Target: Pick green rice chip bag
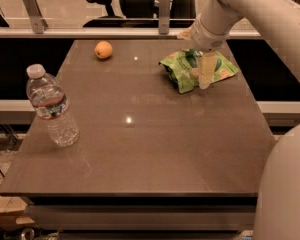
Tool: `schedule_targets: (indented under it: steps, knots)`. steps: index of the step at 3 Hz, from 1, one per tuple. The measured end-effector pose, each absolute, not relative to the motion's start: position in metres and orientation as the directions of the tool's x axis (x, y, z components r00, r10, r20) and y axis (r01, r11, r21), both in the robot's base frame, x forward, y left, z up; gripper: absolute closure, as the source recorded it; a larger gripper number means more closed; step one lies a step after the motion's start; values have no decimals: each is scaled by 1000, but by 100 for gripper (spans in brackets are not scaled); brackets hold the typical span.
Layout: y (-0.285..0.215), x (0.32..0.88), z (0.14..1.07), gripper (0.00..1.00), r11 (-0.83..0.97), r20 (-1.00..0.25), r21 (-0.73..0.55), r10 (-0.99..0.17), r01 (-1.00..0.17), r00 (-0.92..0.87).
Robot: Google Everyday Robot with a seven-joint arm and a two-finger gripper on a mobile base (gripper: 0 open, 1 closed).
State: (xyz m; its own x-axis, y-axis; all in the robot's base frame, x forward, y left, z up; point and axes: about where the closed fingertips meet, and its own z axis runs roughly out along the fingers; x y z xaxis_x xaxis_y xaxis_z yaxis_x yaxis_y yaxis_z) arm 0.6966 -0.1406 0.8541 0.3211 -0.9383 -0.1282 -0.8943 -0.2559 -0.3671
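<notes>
The green rice chip bag (186,69) lies flat on the brown table (155,134) at the far right, crinkled light green with a dark round logo. My gripper (205,82) hangs from the white arm at a tilt down onto the bag's middle, with its pale finger (206,70) touching or just above the foil. The finger hides part of the bag.
A clear water bottle (52,109) with a white cap stands at the left side. An orange (103,49) sits at the far left-centre. A rail with metal posts (31,6) and office chairs are behind the table. My white base fills the lower right corner.
</notes>
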Motion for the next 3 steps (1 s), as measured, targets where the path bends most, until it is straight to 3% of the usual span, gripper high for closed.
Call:
schedule_targets:
  steps: [2, 3]
  knots:
    - [-153, 710, 825, 0, -292, -100, -271, -939, -917, 328]
    - [-154, 710, 815, 18, -298, -106, -229, -939, -927, 328]
